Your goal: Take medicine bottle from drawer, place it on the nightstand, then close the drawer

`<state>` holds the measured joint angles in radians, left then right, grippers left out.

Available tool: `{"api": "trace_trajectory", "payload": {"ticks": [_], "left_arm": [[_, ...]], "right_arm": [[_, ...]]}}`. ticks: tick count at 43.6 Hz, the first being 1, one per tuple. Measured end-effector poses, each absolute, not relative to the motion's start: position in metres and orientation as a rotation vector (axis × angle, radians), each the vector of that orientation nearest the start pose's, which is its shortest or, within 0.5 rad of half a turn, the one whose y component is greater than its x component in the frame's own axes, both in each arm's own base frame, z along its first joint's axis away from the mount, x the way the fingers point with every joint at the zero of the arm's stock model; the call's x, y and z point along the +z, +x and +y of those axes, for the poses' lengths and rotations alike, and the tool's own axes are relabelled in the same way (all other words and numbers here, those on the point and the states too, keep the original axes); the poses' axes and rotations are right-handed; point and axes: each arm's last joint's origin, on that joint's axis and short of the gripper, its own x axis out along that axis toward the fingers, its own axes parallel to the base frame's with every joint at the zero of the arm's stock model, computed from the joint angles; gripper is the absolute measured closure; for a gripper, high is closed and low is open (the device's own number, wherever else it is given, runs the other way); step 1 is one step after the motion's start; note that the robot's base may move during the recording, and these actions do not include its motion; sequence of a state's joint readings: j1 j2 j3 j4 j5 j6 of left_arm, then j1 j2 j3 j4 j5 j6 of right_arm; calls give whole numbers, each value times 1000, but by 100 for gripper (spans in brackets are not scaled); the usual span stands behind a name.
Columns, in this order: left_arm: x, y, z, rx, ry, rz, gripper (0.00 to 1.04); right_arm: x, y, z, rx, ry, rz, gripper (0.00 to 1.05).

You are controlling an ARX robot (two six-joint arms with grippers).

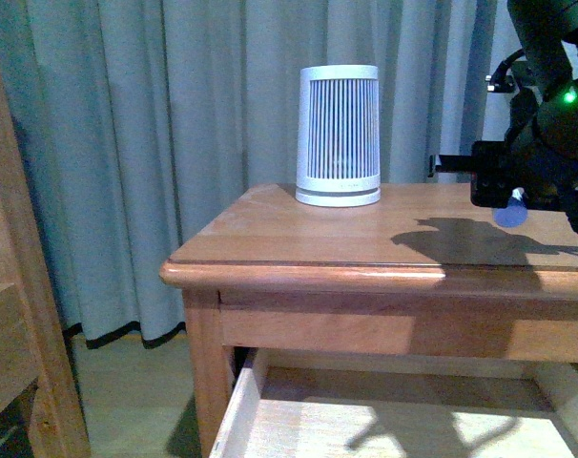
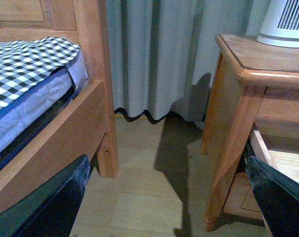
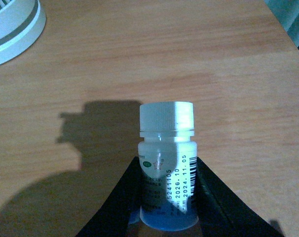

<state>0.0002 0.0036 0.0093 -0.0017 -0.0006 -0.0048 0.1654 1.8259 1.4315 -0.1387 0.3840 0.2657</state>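
My right gripper [image 3: 168,170] is shut on the medicine bottle [image 3: 167,123], a small white bottle with a ribbed cap and a printed label. It holds the bottle over the nightstand's wooden top [image 3: 213,59], where the bottle casts a shadow. In the front view the right gripper [image 1: 510,202] hangs at the right above the nightstand [image 1: 299,243], with the bottle's bluish end [image 1: 509,216] showing. The drawer [image 1: 384,415] stands pulled open below the top, its pale inside bare where it shows. My left gripper [image 2: 164,197] is open and held up well above the floor, left of the nightstand [image 2: 238,113].
A large white ribbed cylinder [image 1: 338,134] stands at the back of the nightstand top, also showing as the white base [image 3: 11,29]. Grey curtains [image 1: 175,114] hang behind. A wooden bed frame [image 2: 90,89] with checked bedding [image 2: 26,64] lies to the left.
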Motion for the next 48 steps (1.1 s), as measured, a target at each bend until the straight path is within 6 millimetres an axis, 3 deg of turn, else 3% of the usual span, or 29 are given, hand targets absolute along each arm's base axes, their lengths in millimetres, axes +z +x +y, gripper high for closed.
{"api": "trace_trajectory", "payload": {"ticks": [8, 14, 27, 31, 34, 39, 42, 48], "left_arm": [[166, 97, 0, 1, -5, -4, 7], [166, 97, 0, 1, -5, -4, 7], [166, 97, 0, 1, -5, -4, 7], [166, 97, 0, 1, -5, -4, 7], [166, 97, 0, 1, -5, -4, 7], [166, 97, 0, 1, -5, -4, 7], [166, 97, 0, 1, -5, -4, 7], [166, 97, 0, 1, -5, -4, 7]], "right_arm": [[272, 430, 61, -270, 113, 511, 77], [268, 431, 61, -265, 114, 532, 49], [274, 432, 62, -269, 109, 484, 7], [288, 422, 62, -266, 99, 412, 7], [308, 400, 59, -269, 105, 336, 7], [335, 331, 49, -254, 193, 277, 7], [326, 293, 42, -249, 232, 296, 7], [291, 220, 33, -243, 259, 396, 7]]}}
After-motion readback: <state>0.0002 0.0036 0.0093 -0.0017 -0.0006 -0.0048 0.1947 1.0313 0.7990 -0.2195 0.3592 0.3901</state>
